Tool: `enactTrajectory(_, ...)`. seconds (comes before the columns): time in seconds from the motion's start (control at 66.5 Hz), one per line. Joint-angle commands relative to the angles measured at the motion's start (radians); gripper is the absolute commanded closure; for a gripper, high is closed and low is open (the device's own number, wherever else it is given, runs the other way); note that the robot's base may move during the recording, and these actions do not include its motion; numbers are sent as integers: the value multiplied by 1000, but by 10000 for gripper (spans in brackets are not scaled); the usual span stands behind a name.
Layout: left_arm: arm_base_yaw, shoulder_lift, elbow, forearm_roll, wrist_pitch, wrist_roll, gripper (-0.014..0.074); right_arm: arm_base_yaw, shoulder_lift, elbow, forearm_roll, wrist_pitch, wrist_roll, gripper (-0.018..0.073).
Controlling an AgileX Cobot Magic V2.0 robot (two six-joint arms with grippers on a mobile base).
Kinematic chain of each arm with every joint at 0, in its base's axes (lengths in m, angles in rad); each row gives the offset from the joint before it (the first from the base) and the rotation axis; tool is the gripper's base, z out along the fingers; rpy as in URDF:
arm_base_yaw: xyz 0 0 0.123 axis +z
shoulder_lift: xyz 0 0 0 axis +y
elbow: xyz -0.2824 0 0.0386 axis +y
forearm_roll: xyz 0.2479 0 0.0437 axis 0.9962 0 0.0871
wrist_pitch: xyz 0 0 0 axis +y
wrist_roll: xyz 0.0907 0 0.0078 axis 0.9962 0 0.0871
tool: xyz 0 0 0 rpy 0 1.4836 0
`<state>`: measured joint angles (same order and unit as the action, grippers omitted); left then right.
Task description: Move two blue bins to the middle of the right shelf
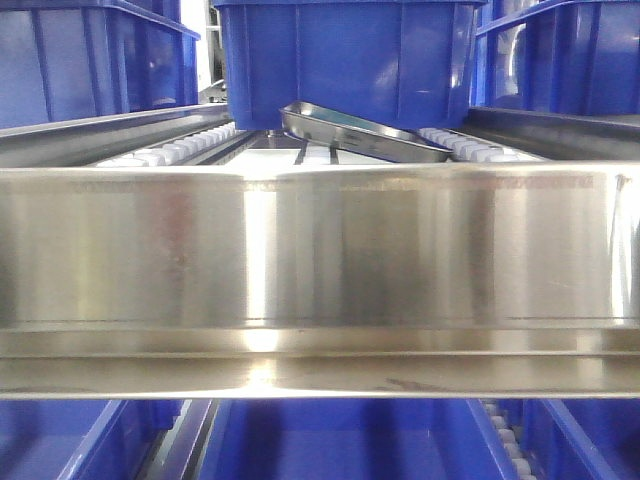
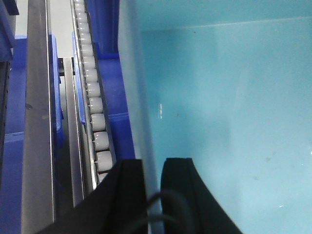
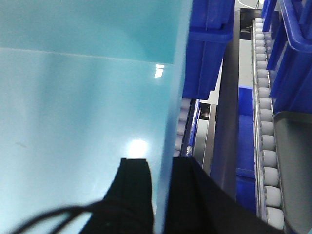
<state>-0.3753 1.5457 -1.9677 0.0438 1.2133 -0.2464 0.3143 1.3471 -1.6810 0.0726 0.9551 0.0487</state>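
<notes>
A broad steel shelf rail (image 1: 320, 250) spans the near view. Beyond it lie roller tracks (image 1: 175, 152) and a tilted metal tray (image 1: 365, 135). A dark blue bin (image 1: 345, 60) sits centre, farther back, with the left gripper (image 2: 152, 195) and right gripper (image 3: 163, 195) each pinching a side wall of another, light blue bin.

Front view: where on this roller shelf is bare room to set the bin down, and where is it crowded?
Bare rollers show left of centre, between the left blue bin and the steel tray. Right of centre is crowded: the tray lies tilted in front of the dark blue centre bin, with the right blue bin beside.
</notes>
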Motion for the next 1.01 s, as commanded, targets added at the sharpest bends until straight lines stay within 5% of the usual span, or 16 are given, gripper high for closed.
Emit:
enactTrajectory(0.0, 3, -15, -12, -22, -29, 9, 708, -4, -10, -13, -14, -51, -20, 712)
enactTrajectory(0.992, 3, -15, -12, -22, -29, 9, 708, -4, -10, -13, -14, -51, -20, 712)
